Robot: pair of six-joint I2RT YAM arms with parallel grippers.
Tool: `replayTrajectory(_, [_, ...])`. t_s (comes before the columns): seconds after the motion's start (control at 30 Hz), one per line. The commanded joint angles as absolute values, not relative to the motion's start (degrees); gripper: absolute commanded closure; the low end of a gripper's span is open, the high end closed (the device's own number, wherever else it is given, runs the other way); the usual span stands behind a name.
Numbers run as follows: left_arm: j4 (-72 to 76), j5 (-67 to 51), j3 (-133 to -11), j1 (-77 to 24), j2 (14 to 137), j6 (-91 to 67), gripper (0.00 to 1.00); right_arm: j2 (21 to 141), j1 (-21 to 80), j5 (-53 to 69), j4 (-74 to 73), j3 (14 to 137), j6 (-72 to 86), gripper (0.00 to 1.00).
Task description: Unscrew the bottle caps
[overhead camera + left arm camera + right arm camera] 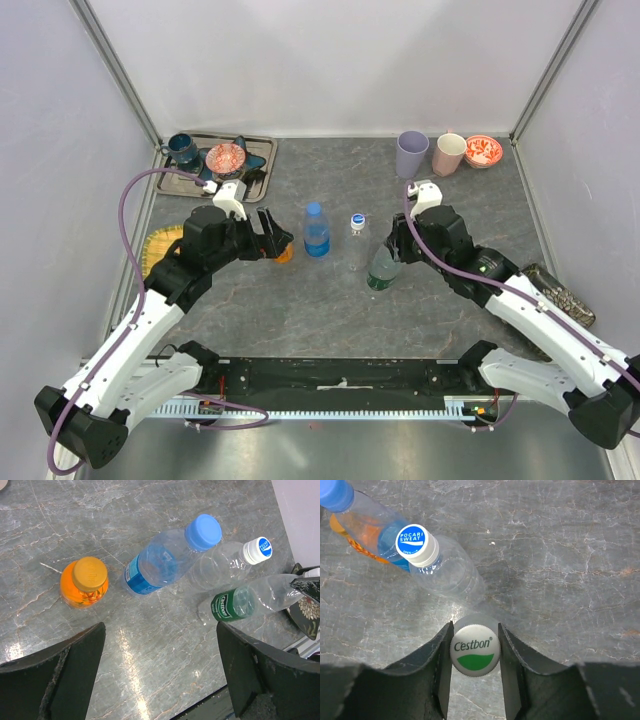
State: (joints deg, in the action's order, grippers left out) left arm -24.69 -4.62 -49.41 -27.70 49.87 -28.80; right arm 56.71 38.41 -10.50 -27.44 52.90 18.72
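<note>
Four small plastic bottles are standing upright on the grey marbled table, all still wearing their caps. The blue-tinted bottle with a blue cap is sitting in the middle of the row. Just to its left is standing the squat bottle of orange liquid with a yellow-orange cap. Just to its right is standing the clear bottle with a white-and-blue Pocari Sweat cap. Beyond that, and nearer the arm bases, is standing the clear bottle with a green label. The right gripper is clamping this bottle's white ridged Cestbon cap from both sides. The left gripper is hanging wide open, holding nothing, near the orange bottle.
</note>
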Motion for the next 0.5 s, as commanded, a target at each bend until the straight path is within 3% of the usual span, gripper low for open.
replayTrajectory(0.0, [-22.15,-4.57,-50.18,-27.51,49.83,-26.46,0.02,53.62,38.67,-13.52,-26.71,54.22,18.72,0.59])
replayTrajectory(0.2, [-20.31,-4.48,-54.57,-27.51,50.89,-25.31,0.02,50.27,38.67,-18.8,-32.33,64.21,17.49,0.68])
replayTrajectory(0.33, [-15.39,-6.23,-58.62,-27.51,52.2,-25.31,0.02,52.99,38.67,-19.08,-38.3,74.33,17.84,1.0])
replayTrajectory(0.47, [-5.99,-12.11,-62.22,-27.51,52.47,-25.49,0.01,54.93,38.67,-7.34,-39.81,82.95,18.89,1.0])
